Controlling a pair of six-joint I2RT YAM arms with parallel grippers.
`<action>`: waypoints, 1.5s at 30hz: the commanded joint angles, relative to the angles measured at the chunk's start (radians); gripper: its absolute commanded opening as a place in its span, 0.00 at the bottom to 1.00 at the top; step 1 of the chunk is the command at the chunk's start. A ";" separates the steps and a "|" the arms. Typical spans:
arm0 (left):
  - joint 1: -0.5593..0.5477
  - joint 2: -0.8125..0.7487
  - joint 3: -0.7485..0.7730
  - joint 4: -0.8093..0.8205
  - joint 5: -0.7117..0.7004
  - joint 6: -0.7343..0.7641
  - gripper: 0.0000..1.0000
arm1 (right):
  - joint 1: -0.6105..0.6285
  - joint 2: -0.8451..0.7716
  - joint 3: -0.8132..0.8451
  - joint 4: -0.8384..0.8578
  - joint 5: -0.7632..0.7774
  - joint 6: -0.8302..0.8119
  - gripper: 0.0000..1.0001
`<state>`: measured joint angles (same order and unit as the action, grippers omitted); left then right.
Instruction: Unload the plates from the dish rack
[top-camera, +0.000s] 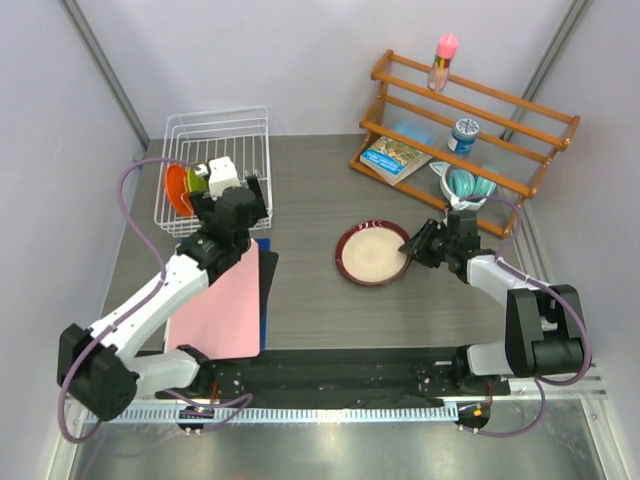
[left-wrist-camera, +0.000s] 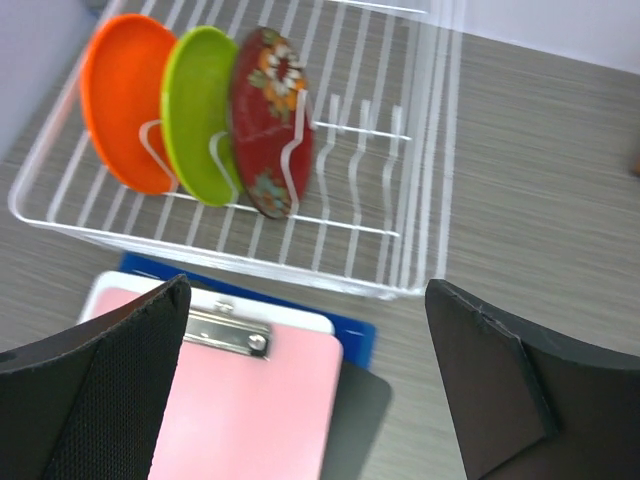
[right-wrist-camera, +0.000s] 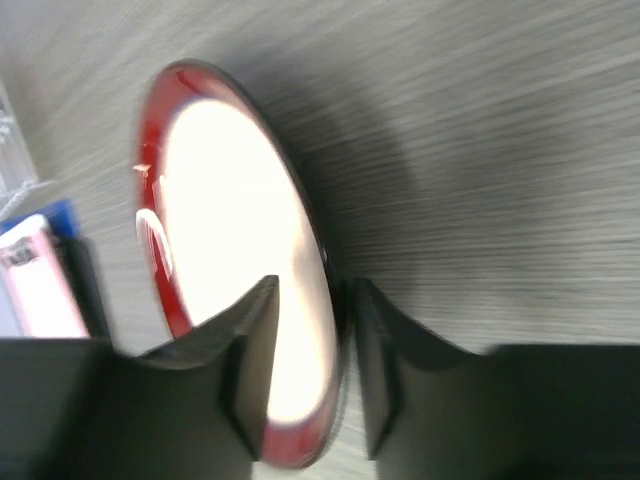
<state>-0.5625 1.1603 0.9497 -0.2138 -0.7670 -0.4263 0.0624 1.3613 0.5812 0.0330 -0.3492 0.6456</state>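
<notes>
The white wire dish rack (top-camera: 215, 120) stands at the back left. In the left wrist view the rack (left-wrist-camera: 420, 150) holds an orange plate (left-wrist-camera: 125, 100), a lime green plate (left-wrist-camera: 200, 115) and a dark red floral plate (left-wrist-camera: 270, 120), all upright between prongs. My left gripper (top-camera: 230, 198) hovers open and empty just in front of the rack (left-wrist-camera: 308, 290). The cream plate with a maroon rim (top-camera: 372, 253) lies at the table's middle. My right gripper (top-camera: 412, 246) is opening around its right rim, one finger on each face (right-wrist-camera: 315, 285).
A pink clipboard (top-camera: 218, 305) lies on blue and dark boards under my left arm. A wooden slatted shelf (top-camera: 470, 110) at the back right holds a pink-capped bottle (top-camera: 444, 60), a jar (top-camera: 463, 135), a book (top-camera: 396, 157) and a teal bowl (top-camera: 468, 183).
</notes>
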 joint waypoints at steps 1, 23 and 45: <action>0.076 0.093 0.070 0.088 -0.108 0.069 0.99 | 0.002 0.013 0.054 -0.068 0.134 -0.032 0.52; 0.384 0.608 0.368 0.156 0.103 0.073 0.91 | 0.002 -0.102 0.193 -0.239 0.217 -0.139 0.70; 0.392 0.684 0.425 0.093 0.133 0.047 0.00 | 0.001 -0.071 0.186 -0.248 0.205 -0.167 0.69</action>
<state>-0.1764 1.8542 1.3705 -0.1249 -0.6308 -0.3290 0.0635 1.3331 0.7444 -0.2161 -0.1360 0.4976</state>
